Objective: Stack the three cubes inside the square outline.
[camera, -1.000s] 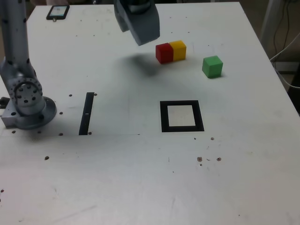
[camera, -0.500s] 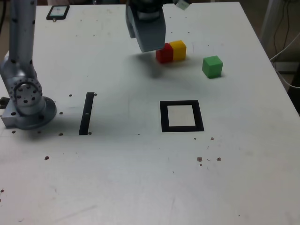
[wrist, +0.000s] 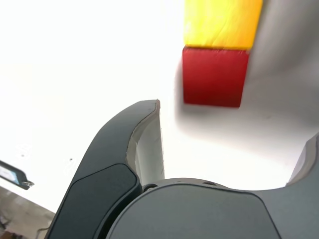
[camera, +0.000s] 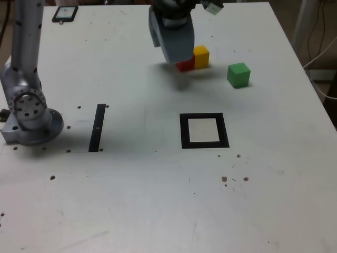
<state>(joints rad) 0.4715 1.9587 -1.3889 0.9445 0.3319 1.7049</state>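
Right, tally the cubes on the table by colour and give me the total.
Red cube: 1
Yellow cube: 1
Green cube: 1
Total: 3 cubes

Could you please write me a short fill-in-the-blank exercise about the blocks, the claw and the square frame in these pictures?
1. The yellow block touches the ____ block.
2. The green block stands ____ from the other two.
3. The pale centre of the square frame holds ____ blocks.
4. The claw is ____, its jaws apart near the red block.

Missing words: red; apart; no; open
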